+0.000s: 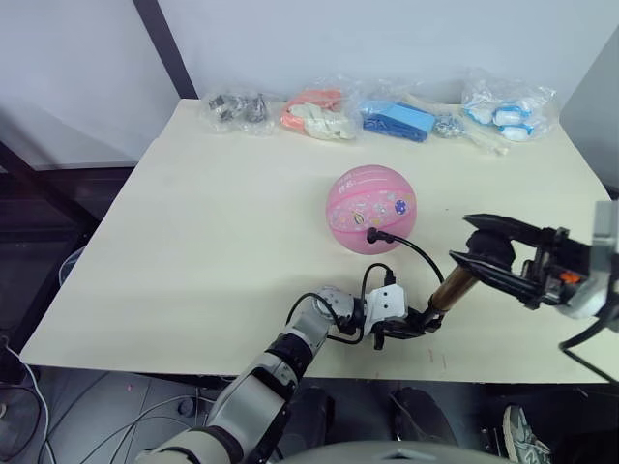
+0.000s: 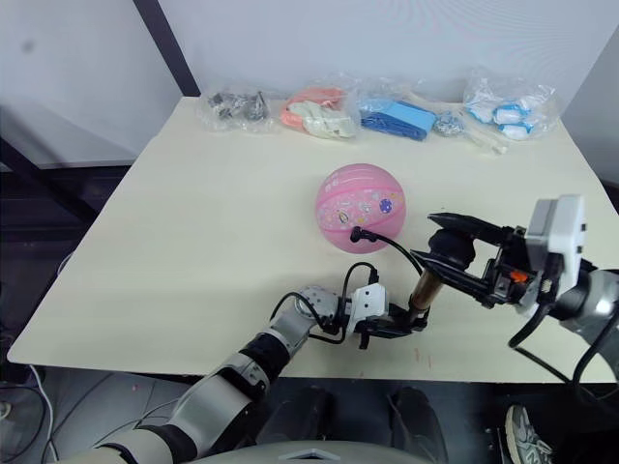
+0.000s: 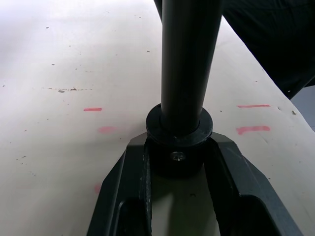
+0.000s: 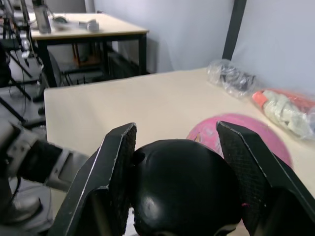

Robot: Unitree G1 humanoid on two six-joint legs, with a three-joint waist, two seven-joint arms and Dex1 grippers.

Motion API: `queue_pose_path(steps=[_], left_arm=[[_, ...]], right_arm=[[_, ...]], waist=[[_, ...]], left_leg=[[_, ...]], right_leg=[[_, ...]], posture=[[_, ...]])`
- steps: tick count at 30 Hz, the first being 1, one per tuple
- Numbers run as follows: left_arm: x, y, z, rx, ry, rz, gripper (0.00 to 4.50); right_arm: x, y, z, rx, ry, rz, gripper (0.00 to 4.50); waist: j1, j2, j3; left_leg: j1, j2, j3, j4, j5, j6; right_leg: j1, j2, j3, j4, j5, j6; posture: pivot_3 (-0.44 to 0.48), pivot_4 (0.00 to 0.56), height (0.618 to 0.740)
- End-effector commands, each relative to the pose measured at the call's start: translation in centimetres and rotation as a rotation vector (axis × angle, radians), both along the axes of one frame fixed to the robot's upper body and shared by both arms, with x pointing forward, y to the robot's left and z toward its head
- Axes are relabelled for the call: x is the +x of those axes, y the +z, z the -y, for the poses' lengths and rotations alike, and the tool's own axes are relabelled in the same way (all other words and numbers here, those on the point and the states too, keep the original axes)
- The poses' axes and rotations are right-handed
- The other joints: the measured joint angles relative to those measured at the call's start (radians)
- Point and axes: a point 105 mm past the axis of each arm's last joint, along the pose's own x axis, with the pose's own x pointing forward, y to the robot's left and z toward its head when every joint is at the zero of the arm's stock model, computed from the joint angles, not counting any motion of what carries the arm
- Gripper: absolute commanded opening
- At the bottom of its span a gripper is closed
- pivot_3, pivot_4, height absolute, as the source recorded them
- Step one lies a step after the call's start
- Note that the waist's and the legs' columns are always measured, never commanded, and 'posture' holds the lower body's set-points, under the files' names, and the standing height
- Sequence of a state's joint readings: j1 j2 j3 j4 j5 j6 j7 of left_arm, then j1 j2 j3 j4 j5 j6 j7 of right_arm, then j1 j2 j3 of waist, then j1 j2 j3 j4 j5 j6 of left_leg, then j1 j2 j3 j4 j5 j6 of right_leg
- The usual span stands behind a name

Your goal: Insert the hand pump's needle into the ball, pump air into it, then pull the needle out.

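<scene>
Nearest the table's front edge, the left gripper is clamped on the black bottom cap of the hand pump — in the left wrist view its two fingers press against either side of that cap, with the barrel rising straight up between them. The pump stands tilted, its gold-brass barrel leaning up and toward the robot's right, where the right gripper closes on the black round handle at the top; the right wrist view shows the knob gripped between the two padded fingers. From the pump a thin black hose arcs away to the ball, and the small black fitting of the needle sits against the ball's near side — the pin itself cannot be made out. The pink ball rests near mid-table, just beyond the pump. Along the far edge lies a row of clear plastic bags of small items.
</scene>
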State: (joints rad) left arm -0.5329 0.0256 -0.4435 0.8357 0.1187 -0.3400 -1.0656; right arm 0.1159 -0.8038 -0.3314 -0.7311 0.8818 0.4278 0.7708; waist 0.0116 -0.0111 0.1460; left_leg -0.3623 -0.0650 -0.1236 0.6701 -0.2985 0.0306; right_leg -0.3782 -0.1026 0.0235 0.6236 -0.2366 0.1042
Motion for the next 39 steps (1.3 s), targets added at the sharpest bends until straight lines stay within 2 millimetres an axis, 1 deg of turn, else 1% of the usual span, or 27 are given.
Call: queue_pose_path(steps=[1, 3, 5, 10, 12, 14, 16, 18, 22, 26, 30, 34, 39], left_arm=[[-1.0, -2.7, -1.5, 0.085, 0.025, -0.086, 1.03], [-1.0, -2.7, -1.5, 0.084, 0.026, -0.087, 1.03], [-1.0, -2.7, -1.4, 0.084, 0.026, -0.087, 1.03], [-1.0, -2.7, -1.4, 0.083, 0.026, -0.086, 1.03], [-1.0, -2.7, -1.4, 0.082, 0.025, -0.086, 1.03], [-1.1, -2.7, -1.4, 0.082, 0.025, -0.085, 1.03], [-1.0, -2.7, -1.4, 0.082, 0.025, -0.086, 1.03], [-1.1, -2.7, -1.5, 0.084, 0.023, -0.086, 1.03], [-1.1, -2.8, -1.5, 0.086, 0.021, -0.087, 1.03], [-1.2, -2.8, -1.5, 0.088, 0.015, -0.089, 1.03], [-1.2, -2.8, -1.5, 0.088, 0.011, -0.088, 1.03], [-1.2, -2.8, -1.4, 0.089, 0.007, -0.086, 1.03], [-1.3, -2.9, -1.5, 0.09, 0.007, -0.085, 1.03]], right_arm=[[0.0, -3.2, -0.7, -0.031, 0.001, -0.068, 2.16], [0.1, -4.1, -1.0, -0.021, -0.007, -0.08, 2.16], [0.4, -5.7, -1.1, -0.014, -0.032, -0.111, 2.16], [0.9, -7.8, -1.3, -0.009, -0.068, -0.132, 2.16], [1.0, -8.2, -1.5, 0.04, -0.091, -0.153, 2.16], [0.8, -8.6, -1.8, 0.02, -0.07, -0.157, 2.16], [0.8, -8.4, -1.7, 0.015, -0.07, -0.144, 2.16], [0.7, -7.7, -1.5, 0.014, -0.069, -0.127, 2.16], [0.5, -5.1, -1.0, 0.016, -0.057, -0.077, 2.16], [-0.1, -1.9, -0.4, -0.008, -0.013, -0.019, 2.16], [-0.2, 0.2, -0.1, -0.008, 0.005, 0.01, 2.16], [-0.5, 3.4, 0.0, 0.031, 0.031, 0.075, 2.16], [-0.5, 5.7, 1.1, 0.004, 0.021, 0.106, 2.16]], waist=[[0.0, 0.0, -0.001], [-0.001, 0.0, -0.001], [-0.001, -0.001, -0.002], [-0.001, 0.0, -0.003], [-0.001, 0.0, -0.003], [-0.002, 0.001, -0.003], [-0.003, 0.001, -0.003], [-0.002, 0.001, -0.003], [-0.001, 0.001, -0.003], [-0.001, 0.004, 0.0], [0.001, 0.003, 0.001], [0.001, 0.003, 0.001], [0.003, 0.002, 0.003]], left_leg=[[0.0, 0.0, 0.0, 0.0, 0.0, 0.0], [0.0, 0.0, 0.0, 0.0, 0.0, 0.0], [0.0, 0.0, 0.0, 0.0, 0.0, 0.0], [0.001, 0.0, -0.001, 0.0, 0.0, 0.0], [0.001, 0.0, -0.001, 0.0, 0.0, 0.0], [0.001, 0.0, -0.001, 0.0, 0.0, 0.0], [0.001, 0.0, -0.001, 0.0, 0.0, 0.0], [0.001, 0.0, -0.002, 0.0, 0.0, 0.0], [0.001, 0.0, -0.002, 0.0, 0.0, 0.0], [0.0, 0.0, -0.002, 0.0, 0.0, 0.0], [-0.002, 0.0, -0.002, -0.001, 0.0, 0.0], [-0.002, 0.0, -0.001, 0.0, 0.0, 0.0], [-0.004, 0.0, -0.002, 0.0, 0.0, 0.0]], right_leg=[[0.0, 0.0, 0.0, 0.0, 0.0, 0.0], [0.0, 0.0, 0.0, 0.0, 0.0, 0.0], [0.0, 0.0, 0.0, 0.0, 0.0, 0.0], [0.0, 0.001, 0.0, 0.0, 0.0, 0.0], [0.0, 0.001, 0.0, 0.0, 0.0, 0.0], [0.0, 0.002, 0.0, 0.0, 0.0, 0.0], [0.0, 0.002, 0.0, 0.0, 0.0, 0.0], [0.0, 0.002, 0.0, 0.0, 0.0, 0.0], [0.0, 0.002, 0.0, 0.0, 0.0, 0.0], [0.0, 0.001, 0.0, 0.0, 0.0, 0.0], [-0.001, 0.001, 0.0, 0.0, 0.0, 0.0], [-0.001, -0.001, 0.001, 0.0, 0.0, 0.0], [-0.001, -0.001, 0.0, 0.0, 0.0, -0.001]], posture=[[0.0, 0.15, 0.74], [0.0, 0.15, 0.74], [0.0, 0.15, 0.74], [0.0, 0.15, 0.74], [0.0, 0.15, 0.74], [0.0, 0.15, 0.74], [0.0, 0.15, 0.74], [0.0, 0.15, 0.74], [0.0, 0.15, 0.74], [0.0, 0.15, 0.74], [0.0, 0.15, 0.74], [0.0, 0.15, 0.74], [0.0, 0.15, 0.74]])
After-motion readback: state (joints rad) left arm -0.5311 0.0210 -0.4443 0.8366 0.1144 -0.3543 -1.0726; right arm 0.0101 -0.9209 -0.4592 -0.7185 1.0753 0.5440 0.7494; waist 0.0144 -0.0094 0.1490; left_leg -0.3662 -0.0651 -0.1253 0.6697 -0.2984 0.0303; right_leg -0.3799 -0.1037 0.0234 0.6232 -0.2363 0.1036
